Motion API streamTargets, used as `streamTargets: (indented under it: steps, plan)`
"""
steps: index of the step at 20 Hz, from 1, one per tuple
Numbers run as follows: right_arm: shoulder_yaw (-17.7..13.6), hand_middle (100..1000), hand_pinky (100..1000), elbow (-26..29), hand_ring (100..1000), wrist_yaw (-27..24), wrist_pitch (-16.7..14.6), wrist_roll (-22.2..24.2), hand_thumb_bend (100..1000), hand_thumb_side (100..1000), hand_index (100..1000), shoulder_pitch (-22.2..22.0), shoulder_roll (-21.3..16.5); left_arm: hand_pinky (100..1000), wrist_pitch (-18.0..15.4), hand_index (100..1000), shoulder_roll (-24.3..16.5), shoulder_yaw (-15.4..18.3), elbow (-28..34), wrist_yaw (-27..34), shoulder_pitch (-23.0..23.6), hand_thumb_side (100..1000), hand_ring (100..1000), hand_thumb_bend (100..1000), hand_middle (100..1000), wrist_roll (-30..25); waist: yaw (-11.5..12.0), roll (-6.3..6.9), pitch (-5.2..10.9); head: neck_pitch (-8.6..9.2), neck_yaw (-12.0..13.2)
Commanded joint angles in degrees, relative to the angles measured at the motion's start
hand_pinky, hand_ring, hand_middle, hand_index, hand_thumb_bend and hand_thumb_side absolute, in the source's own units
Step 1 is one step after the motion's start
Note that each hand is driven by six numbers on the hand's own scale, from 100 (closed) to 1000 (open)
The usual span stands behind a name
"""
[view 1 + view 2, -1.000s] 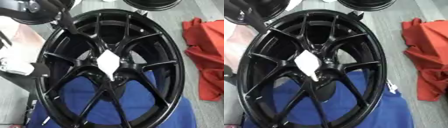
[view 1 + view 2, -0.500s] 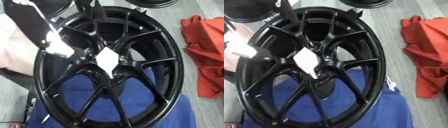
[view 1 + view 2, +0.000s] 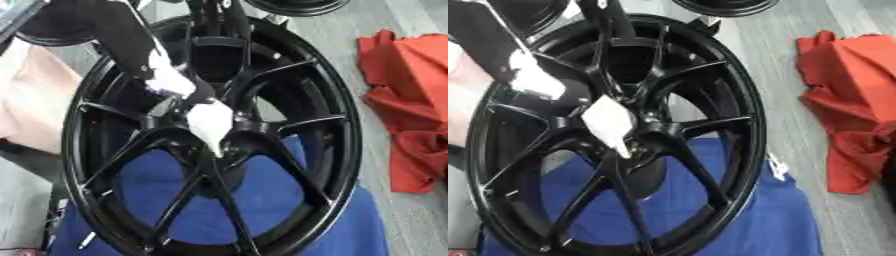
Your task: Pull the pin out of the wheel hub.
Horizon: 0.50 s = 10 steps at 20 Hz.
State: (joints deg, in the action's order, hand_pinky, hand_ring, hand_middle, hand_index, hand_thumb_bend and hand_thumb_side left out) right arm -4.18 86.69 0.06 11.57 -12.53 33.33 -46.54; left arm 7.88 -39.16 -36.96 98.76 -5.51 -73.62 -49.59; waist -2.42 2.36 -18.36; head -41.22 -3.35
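Observation:
A large black wheel hub [image 3: 328, 125] with several spokes lies on a blue cloth [image 3: 262, 210]. A white diamond-shaped pin [image 3: 210, 125] stands at the hub's centre, its narrow tip pointing down into the centre hole. My left arm comes in from the upper left, black with a white part at the hand. My left hand [image 3: 169, 77] hovers just up and left of the pin, close to or touching its upper edge. The picture is blurred there, so its grip cannot be made out. My right hand shows in neither view.
A crumpled red cloth [image 3: 407, 115] lies on the grey floor to the right. Parts of other black wheels [image 3: 293, 5] show at the top edge. Something pale pink [image 3: 31, 100] lies to the left of the hub.
My left hand has moved from the hub's left rim to the right across the spokes, and now sits right beside the white pin. The pin has stayed in place.

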Motion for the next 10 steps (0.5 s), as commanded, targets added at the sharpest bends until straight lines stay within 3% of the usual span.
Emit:
streamTargets:
  steps: [1,4,7,10]
  plan:
    - [-0.38,683,769,0.39,642,0.17,-0.2,0.01,100,766,686,1.09,-1.23,826,-0.51,902,-0.32,-0.44,-0.66,0.9,-1.19,492,812,444,812,-1.88,-0.11,-0.17,1.38,0.37,0.15]
    - [-0.4,683,769,0.19,641,0.04,-0.2,-0.11,100,768,686,1.14,-1.12,851,-1.34,921,-0.63,-2.22,-1.28,1.78,-0.84,508,846,457,841,-2.32,-0.18,-0.04,1.17,0.33,0.29]
    - [-0.29,683,769,-0.05,641,-0.1,-0.22,-0.15,100,769,686,1.22,-0.99,869,-2.5,919,-0.6,-3.37,-1.99,3.43,-0.88,557,861,560,839,-2.37,-0.15,0.0,1.07,0.25,0.57]
    - [-0.08,683,769,-0.17,641,-0.12,-0.28,-0.05,100,769,686,1.39,-0.83,870,-4.29,895,-0.3,-3.84,-2.76,4.16,-1.07,486,862,599,827,-2.38,-0.15,0.02,1.04,0.27,0.74]
